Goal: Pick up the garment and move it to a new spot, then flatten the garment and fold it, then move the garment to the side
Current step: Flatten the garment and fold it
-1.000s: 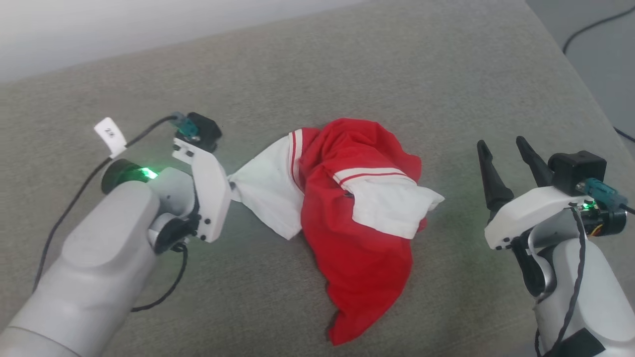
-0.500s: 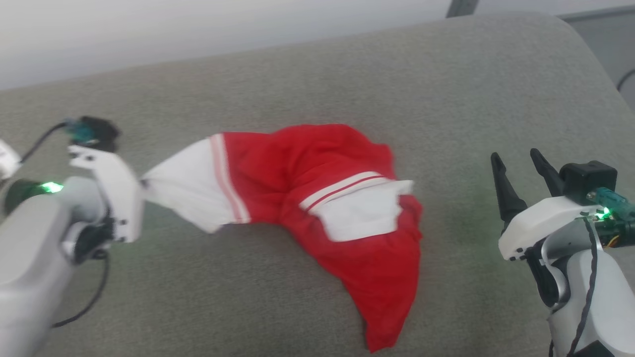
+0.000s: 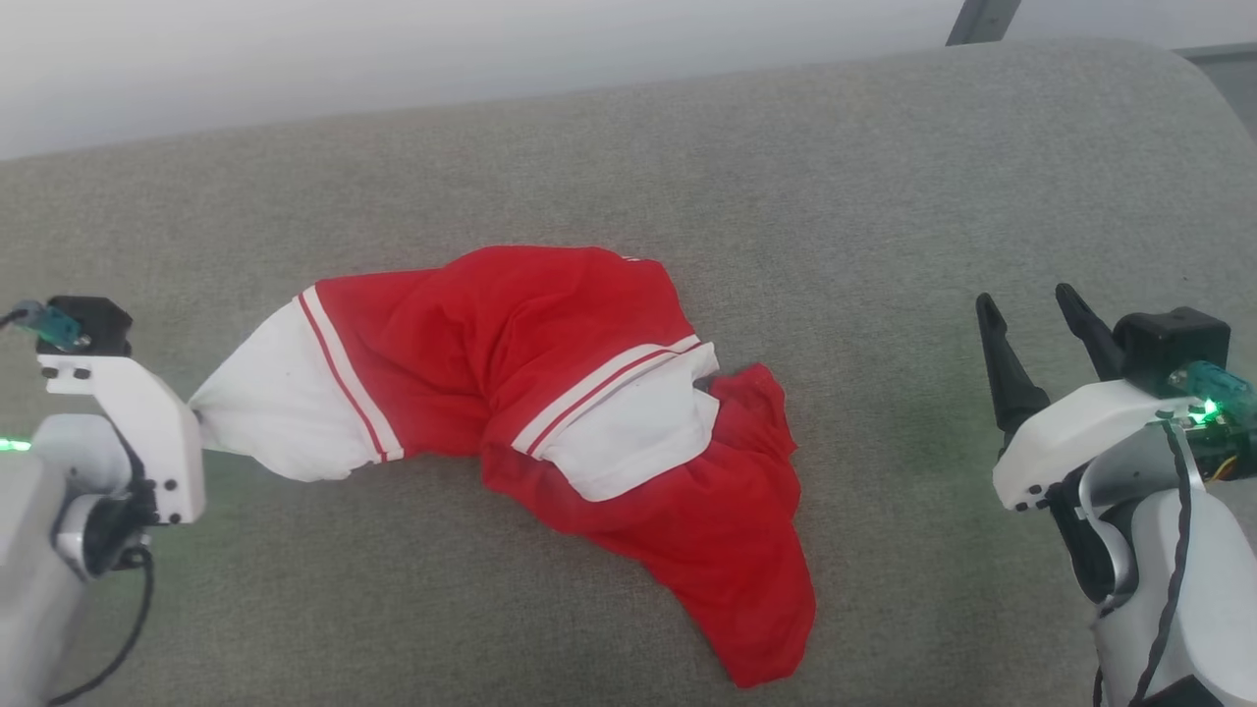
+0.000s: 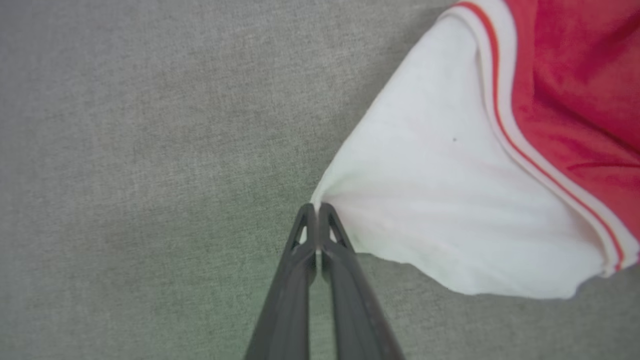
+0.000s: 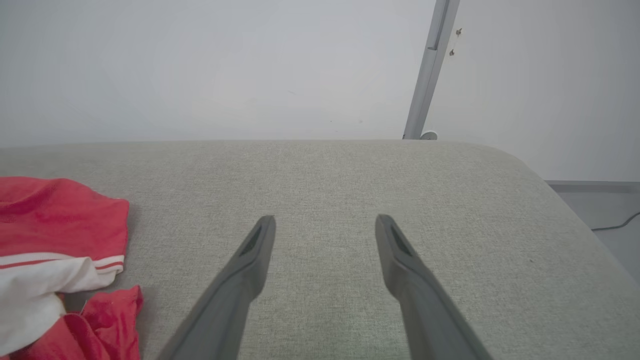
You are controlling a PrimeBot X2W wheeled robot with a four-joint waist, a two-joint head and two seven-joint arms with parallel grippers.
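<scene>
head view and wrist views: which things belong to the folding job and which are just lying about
In the job: garment; left gripper, shut on its white corner; right gripper, open, apart from it.
Lying about: metal post; cable on the floor.

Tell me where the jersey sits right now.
In the head view the jersey lies crumpled on the grey cushion, its white left corner pinched by the left gripper; the open right gripper stands apart on its right.

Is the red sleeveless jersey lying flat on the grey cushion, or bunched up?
Bunched. The jersey lies rumpled in overlapping layers, one white corner pinched by the shut left gripper.
</scene>
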